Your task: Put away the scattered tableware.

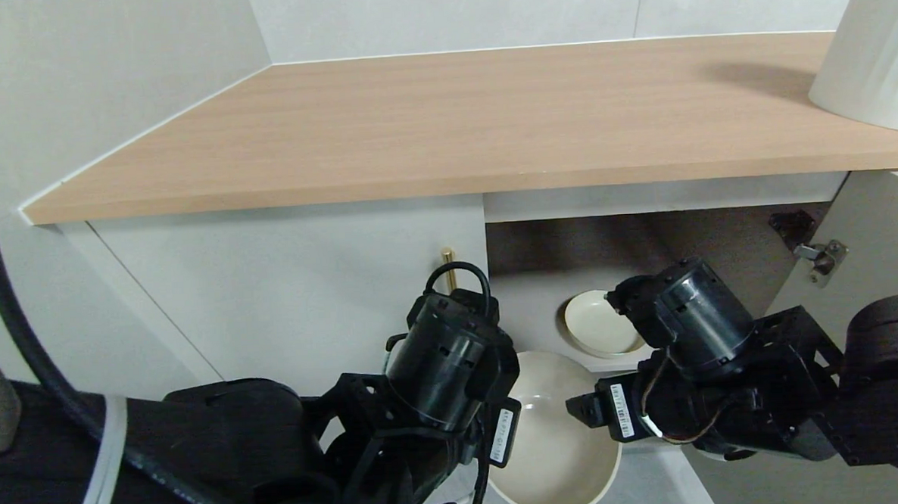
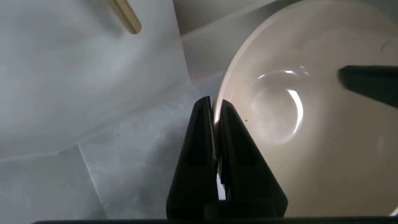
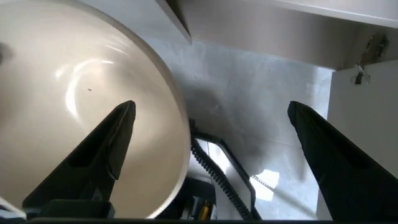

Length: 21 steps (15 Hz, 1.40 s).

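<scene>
Pinching the cream bowl [image 1: 559, 436] rim, left gripper [image 2: 215, 106] jaws clamped. Bowl mouth faces up, in front of open cabinet [image 1: 645, 236]. Right gripper [image 3: 208, 121] jaws spread wide, straddling opposite rim.

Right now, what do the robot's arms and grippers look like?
The left arm and right arm are matte black, each with a round wrist housing and a white label. A thick black cable trails by the left. Fingers are black wedges.
</scene>
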Available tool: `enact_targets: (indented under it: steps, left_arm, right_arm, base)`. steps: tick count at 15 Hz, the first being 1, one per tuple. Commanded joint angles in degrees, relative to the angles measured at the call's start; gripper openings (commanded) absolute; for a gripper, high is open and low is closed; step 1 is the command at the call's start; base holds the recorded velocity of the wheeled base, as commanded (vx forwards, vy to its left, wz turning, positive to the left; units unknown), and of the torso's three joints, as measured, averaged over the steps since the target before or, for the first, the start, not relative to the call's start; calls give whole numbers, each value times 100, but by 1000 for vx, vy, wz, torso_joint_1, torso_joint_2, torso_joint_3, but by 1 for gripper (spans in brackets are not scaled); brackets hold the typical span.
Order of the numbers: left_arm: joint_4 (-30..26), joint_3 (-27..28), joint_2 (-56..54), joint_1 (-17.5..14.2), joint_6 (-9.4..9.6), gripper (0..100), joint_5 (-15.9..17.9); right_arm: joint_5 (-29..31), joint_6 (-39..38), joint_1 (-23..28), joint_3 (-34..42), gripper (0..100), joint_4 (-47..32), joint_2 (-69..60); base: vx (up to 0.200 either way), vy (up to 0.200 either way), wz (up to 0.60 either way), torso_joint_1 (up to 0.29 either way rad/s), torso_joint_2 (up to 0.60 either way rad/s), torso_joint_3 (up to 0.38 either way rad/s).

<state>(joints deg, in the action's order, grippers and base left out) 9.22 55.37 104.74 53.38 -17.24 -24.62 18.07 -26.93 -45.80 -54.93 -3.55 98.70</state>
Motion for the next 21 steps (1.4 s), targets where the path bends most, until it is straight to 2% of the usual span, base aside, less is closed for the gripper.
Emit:
enact_targets:
  steps: [1,12,13,16,18,19,21]
  left_arm:
    - [1,-17,-68,32,1,0,-7]
    - [1,-53,11,32,1,0,-7]
    - [1,-53,2,32,-8,100,-7]
    - [-8,-61,-296,-38,-157,100,-60]
    - [-25,-176,-780,-302,-96,100,-51]
    - [-25,-176,-938,-416,-96,100,-42]
    - [-34,-176,-1087,-513,-60,100,-25]
  right_arm:
    - [-5,-40,10,17,0,30,124]
    - [-5,-67,1,35,0,38,71]
    - [-5,-67,1,35,0,38,71]
    - [30,-93,71,44,0,47,62]
    - [347,-295,291,246,0,337,71]
    - [505,-304,440,536,0,829,71]
    - [549,-243,836,1283,0,2306,124]
  base:
    - [0,0,0,0,0,0]
    - [0,0,0,0,0,0]
    - [0,0,0,0,0,0]
    - [0,0,0,0,0,0]
    - [0,0,0,0,0,0]
    - [0,0,0,0,0,0]
    - [0,0,0,0,0,0]
